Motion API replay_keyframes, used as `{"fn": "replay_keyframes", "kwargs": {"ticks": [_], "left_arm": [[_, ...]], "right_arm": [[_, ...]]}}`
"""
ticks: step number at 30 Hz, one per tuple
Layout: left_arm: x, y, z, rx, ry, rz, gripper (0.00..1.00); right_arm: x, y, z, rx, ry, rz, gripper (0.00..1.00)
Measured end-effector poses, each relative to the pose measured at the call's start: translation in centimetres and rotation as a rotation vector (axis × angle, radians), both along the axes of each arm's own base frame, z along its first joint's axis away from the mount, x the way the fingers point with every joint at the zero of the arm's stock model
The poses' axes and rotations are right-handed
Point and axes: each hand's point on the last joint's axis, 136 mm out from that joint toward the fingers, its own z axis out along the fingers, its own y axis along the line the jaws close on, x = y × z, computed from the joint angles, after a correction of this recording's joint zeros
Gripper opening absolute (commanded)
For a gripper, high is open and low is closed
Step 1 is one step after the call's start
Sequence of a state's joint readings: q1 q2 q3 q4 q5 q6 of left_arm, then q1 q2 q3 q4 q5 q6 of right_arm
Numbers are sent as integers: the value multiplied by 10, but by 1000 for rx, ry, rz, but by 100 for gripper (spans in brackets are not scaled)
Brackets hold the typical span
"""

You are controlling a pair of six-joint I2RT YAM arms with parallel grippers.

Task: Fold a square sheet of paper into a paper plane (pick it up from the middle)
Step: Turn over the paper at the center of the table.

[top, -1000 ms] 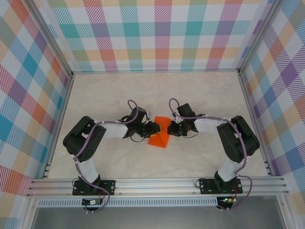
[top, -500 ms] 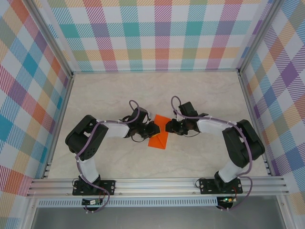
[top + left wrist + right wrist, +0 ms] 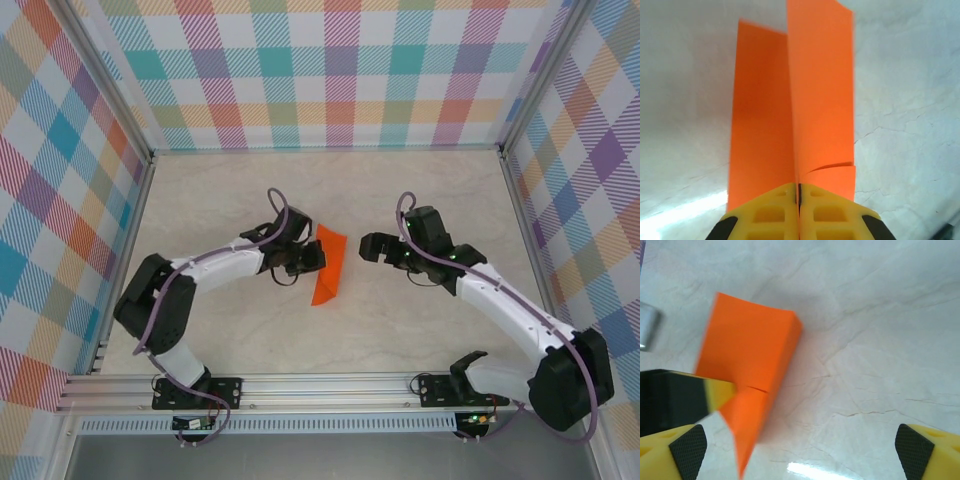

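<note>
Left claw (image 3: 315,262) is clamped tight on one edge of the folded orange paper (image 3: 328,268), its yellow fingers pressed together with no gap in the left wrist view (image 3: 799,187). From that grip the paper (image 3: 790,100) runs away as two long flaps that part slightly from one fold. Seen from above, the paper stands on edge over the pale marbled tabletop (image 3: 400,330), between the two claws; whether its lower corner touches the surface cannot be told. Right claw (image 3: 368,247) hangs to the right of the paper, clear of it, spread wide and gripping nothing (image 3: 800,452). Its camera looks across at the paper (image 3: 747,355), with the left claw (image 3: 715,392) against the paper's left edge.
</note>
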State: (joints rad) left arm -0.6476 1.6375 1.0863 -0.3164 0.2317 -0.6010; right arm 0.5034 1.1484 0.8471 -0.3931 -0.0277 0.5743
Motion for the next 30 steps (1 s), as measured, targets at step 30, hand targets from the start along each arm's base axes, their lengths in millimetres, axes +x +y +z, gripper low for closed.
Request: {"fn": "replay_keyframes", "kwargs": {"ticks": [30], "left_arm": [[22,47,-55,1220,-229,-167,1]], "right_arm": [[-12,-70,11,-129,-54,-244,100]]}}
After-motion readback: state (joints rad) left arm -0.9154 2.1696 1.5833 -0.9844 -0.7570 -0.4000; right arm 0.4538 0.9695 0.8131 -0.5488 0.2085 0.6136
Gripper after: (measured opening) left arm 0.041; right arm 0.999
